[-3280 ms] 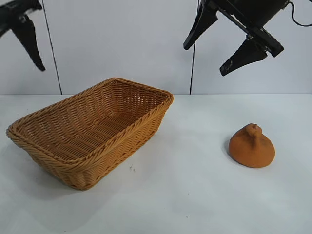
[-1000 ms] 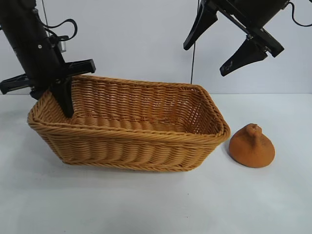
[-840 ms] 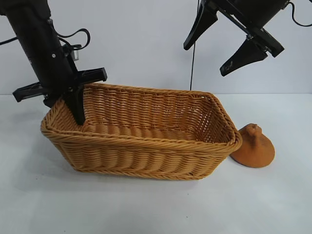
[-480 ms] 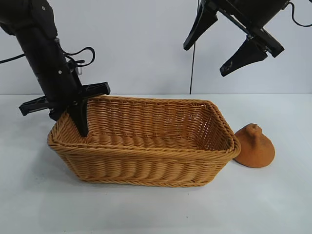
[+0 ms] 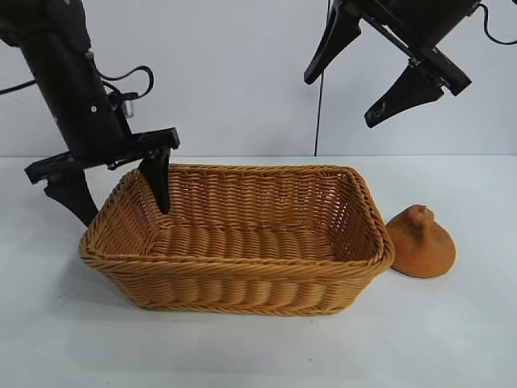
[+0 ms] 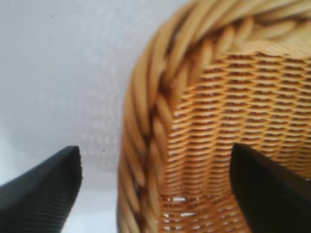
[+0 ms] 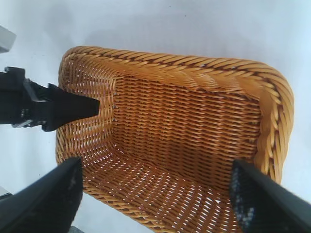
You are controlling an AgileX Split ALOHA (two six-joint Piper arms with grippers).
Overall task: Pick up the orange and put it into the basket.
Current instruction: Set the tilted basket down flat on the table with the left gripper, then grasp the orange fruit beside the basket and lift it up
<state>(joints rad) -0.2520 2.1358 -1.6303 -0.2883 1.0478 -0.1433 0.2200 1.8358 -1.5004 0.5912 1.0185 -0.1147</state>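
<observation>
The basket (image 5: 242,287) sits mid-table, long side facing the camera. The orange (image 5: 420,242) knobbed object rests on the table just right of it, touching or nearly touching the basket's right end. My left gripper (image 5: 117,194) is open and straddles the basket's left rim: one finger is inside, the other outside. In the left wrist view the braided rim (image 6: 146,97) runs between the spread fingers of the left gripper (image 6: 155,194). My right gripper (image 5: 341,99) hangs open high above the table, over the basket (image 7: 272,97). The orange object does not show in either wrist view.
White table with a pale wall behind. The left gripper's inner finger (image 7: 73,108) shows inside the basket in the right wrist view. Bare table lies in front of the basket and to the right of the orange object.
The left gripper swung and dragged the basket rightward until its end reached the orange object, then opened its fingers off the left rim. The right arm and the orange object have not moved.
</observation>
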